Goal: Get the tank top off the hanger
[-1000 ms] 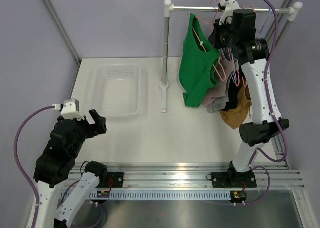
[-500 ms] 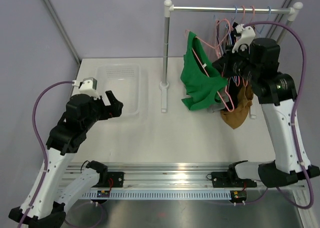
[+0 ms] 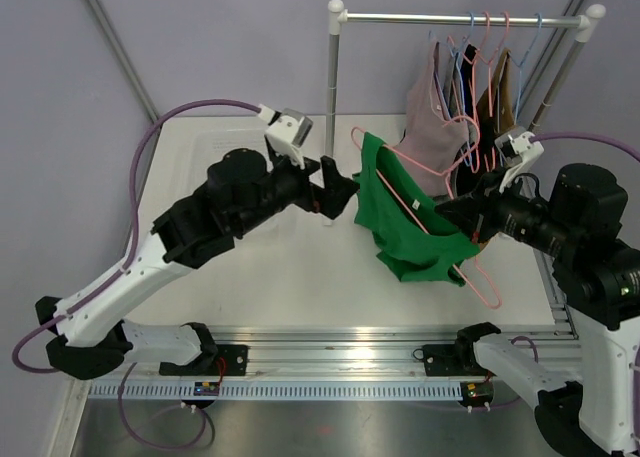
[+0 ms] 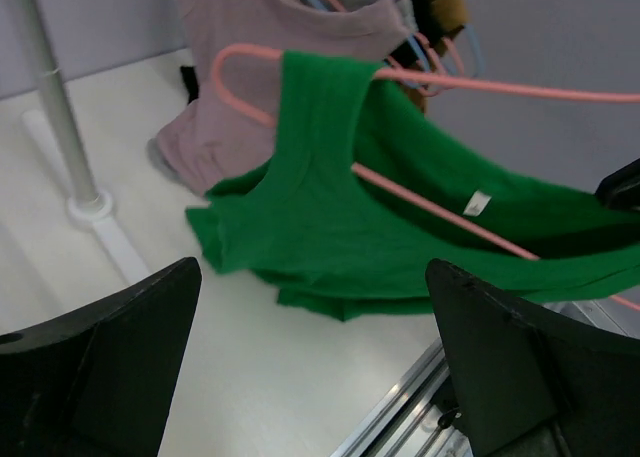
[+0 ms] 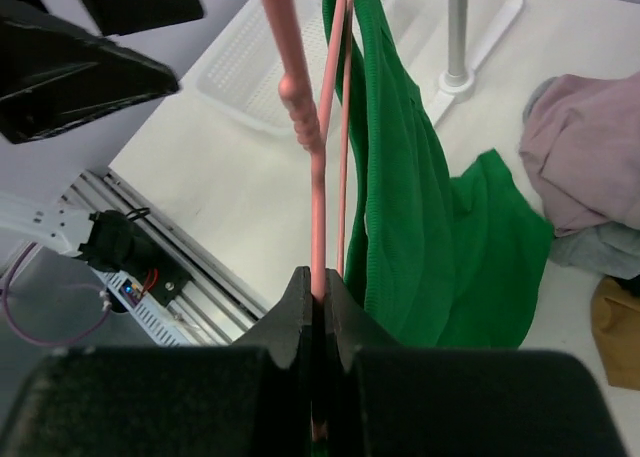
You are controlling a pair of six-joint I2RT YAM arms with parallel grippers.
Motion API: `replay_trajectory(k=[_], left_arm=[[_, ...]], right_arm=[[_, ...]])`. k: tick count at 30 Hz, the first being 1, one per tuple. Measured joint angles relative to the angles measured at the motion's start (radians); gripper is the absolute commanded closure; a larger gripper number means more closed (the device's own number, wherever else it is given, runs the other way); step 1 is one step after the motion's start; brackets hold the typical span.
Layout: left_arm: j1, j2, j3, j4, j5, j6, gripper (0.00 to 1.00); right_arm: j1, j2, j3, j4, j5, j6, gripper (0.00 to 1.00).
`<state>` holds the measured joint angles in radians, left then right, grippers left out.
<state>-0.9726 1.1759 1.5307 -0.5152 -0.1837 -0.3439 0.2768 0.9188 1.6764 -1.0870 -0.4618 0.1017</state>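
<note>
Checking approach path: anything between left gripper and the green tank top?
Nothing: left wrist view shows open left gripper facing green fabric tank top, only bare white table between.

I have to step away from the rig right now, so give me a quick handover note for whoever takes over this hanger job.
Right gripper: shut on the pink hanger, holding it off the rail, above the table.
Left gripper: open at the edge of the green tank top, gripping nothing.
Done: hanger is off the rail.
Left: the tank top still hangs on the hanger; probably grip it with the left gripper and pull it free.
</note>
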Motion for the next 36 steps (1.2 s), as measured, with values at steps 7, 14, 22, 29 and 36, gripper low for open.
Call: replay_trajectory(k=[7,14,22,29,36], left_arm=[[-0.116,0.161,0.064,0.117,-0.096,0.091,0.16],[-0.121,0.214,0.064,0.16,-0.174,0.143,0.58],[-0.124,0.214,0.056,0.172,-0.238,0.164,1.0],[-0.095,0.192,0.039,0.12,-0.352,0.15,1.0],[0.05,0.042,-0.074,0.065,-0.224,-0.003,1.0]], right_arm=[[0.0,-0.056,0.001,-0.045,-0.083,0.011,1.0],[0.0,-0.086,0.0,-0.064,-0.128,0.019,1.0],[0.0,-0.091,-0.021,-0.055,-0.126,0.018,1.0],[0.011,-0.092,-0.056,-0.049,-0.123,-0.017,1.0],[0.076,-0.054,-0.115,0.021,-0.151,-0.085,1.0]])
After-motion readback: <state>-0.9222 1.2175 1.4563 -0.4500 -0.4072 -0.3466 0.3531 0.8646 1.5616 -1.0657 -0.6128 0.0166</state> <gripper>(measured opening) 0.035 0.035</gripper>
